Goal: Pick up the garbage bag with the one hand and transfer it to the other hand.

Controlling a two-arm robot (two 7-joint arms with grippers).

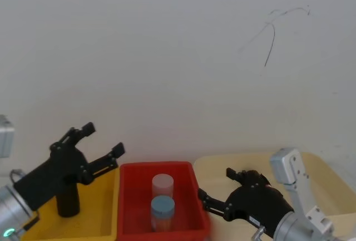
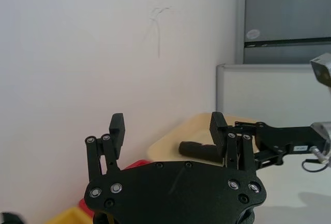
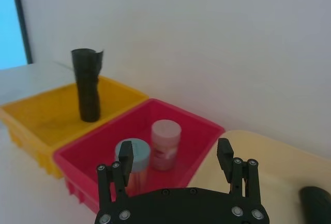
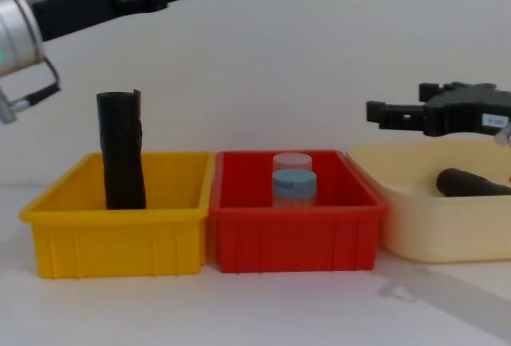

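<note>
Inside yellow bin: garbage bag, upright. Left gripper raised above it, fingers open, empty. Right gripper over cream bin, fingers open, empty. Red bin between: two jars.

Your left gripper hangs high and reaches forward, its two fingers spread wide apart. Your left arm, silver-grey with a green ring glowing near the wrist, slants up from the lower left of the head view. Your right gripper sits lower and points inward, toward your left side, with its fingers parted too. Your right arm comes in behind it from the lower right, silver-grey at the wrist.
</note>
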